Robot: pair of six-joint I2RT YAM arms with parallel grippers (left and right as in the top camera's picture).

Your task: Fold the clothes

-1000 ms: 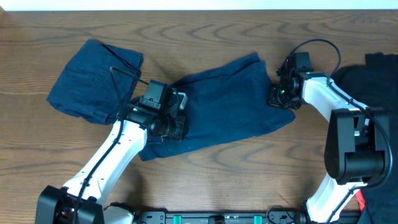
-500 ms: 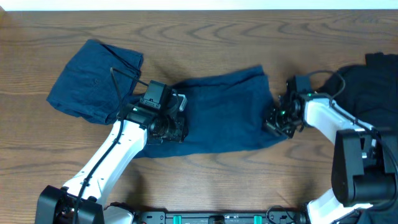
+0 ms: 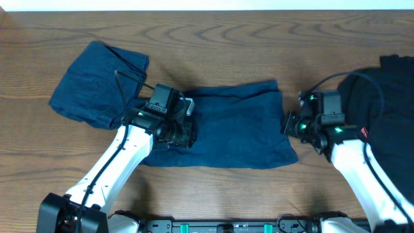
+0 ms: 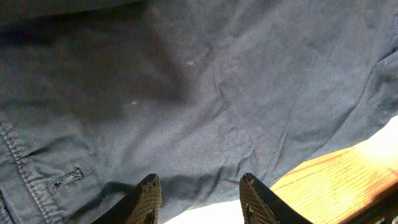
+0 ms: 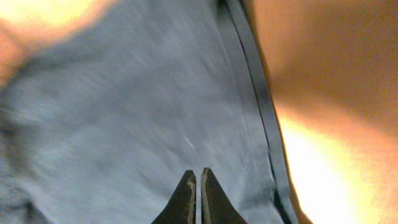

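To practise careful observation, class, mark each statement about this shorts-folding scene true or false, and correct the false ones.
1. The left gripper has its fingers apart above the shorts. True.
2. The right gripper is wide open. False: its fingers are pressed together.
3. The right gripper is at the left end of the shorts. False: it is at their right edge.
4. A black cloth lies at the right side of the table. True.
5. The shorts are folded into a neat square. False: one end is bunched at the upper left, while the rest lies spread out.
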